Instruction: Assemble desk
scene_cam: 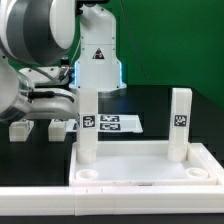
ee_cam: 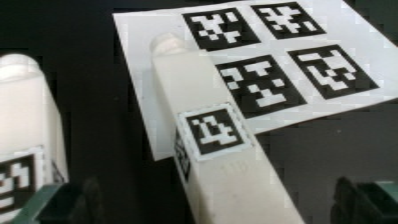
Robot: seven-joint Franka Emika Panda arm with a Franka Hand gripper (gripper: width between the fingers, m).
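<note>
The white tabletop (scene_cam: 140,167) lies at the front, rim up. Two white legs stand upright in its far corner sockets, one on the exterior view's left (scene_cam: 88,125) and one on its right (scene_cam: 180,120). Two loose legs (scene_cam: 58,127) (scene_cam: 20,130) rest on the black table under the arm. In the wrist view my gripper (ee_cam: 214,205) is open. Its dark fingers (ee_cam: 71,205) stand apart on either side of a tagged loose leg (ee_cam: 214,150), with gaps on both sides. The other loose leg (ee_cam: 22,120) lies beside it.
The marker board (scene_cam: 112,123) lies behind the tabletop and shows beyond the leg in the wrist view (ee_cam: 267,55). A white border rail (scene_cam: 60,205) runs along the front. The arm's bulk (scene_cam: 40,40) fills the exterior view's upper left.
</note>
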